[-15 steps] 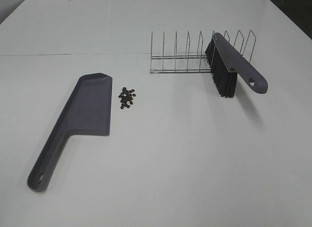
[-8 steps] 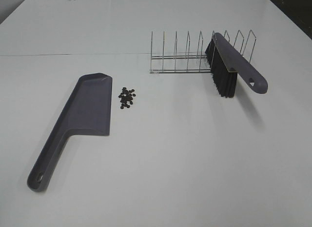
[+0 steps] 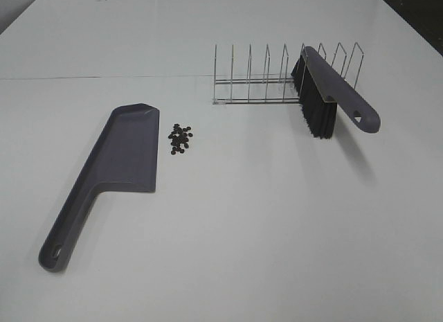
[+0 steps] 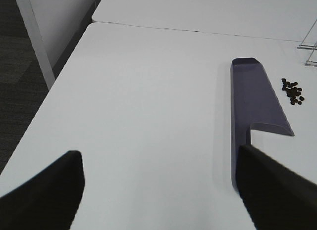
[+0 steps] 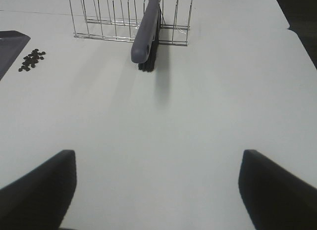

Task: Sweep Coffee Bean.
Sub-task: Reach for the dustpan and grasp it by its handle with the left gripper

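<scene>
High view overlooks the worktop [image 3: 277,253] from its near edge; low wrist views face the far edge, all sharing the coffee beans [image 3: 181,138].

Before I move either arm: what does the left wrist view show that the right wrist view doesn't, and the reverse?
Left wrist only: the dustpan's whole pan, part of the handle included, the table edge with the floor beyond, and the open left claw. Right wrist only: the brush slotted in the wire rack, and the open right claw. Both: the coffee bean pile on the table; the right view also catches a dustpan corner, the left a rack corner.
</scene>
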You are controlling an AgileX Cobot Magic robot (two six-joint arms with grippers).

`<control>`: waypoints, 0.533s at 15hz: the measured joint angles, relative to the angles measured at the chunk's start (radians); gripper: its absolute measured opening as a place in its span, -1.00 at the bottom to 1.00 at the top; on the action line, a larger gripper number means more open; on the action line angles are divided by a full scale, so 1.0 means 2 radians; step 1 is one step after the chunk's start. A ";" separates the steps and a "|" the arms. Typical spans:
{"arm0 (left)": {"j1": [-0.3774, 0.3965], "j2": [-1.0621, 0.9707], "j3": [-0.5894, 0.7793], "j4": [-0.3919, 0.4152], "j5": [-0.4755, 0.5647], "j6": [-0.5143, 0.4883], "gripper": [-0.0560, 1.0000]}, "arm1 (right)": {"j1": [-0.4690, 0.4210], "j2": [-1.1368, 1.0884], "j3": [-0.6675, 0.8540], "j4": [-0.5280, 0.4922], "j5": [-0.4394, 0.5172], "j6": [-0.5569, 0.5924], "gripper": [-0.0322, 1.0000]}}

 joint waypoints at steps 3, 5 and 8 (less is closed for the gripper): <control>0.000 0.000 0.000 0.000 0.000 0.000 0.59 | 0.000 0.000 0.000 0.000 0.000 0.000 0.58; 0.000 0.000 0.000 0.000 0.000 0.000 0.59 | 0.000 0.000 0.000 0.000 0.000 0.000 0.58; 0.000 0.000 0.000 0.000 0.000 0.000 0.59 | 0.000 0.000 0.000 0.000 0.000 0.000 0.58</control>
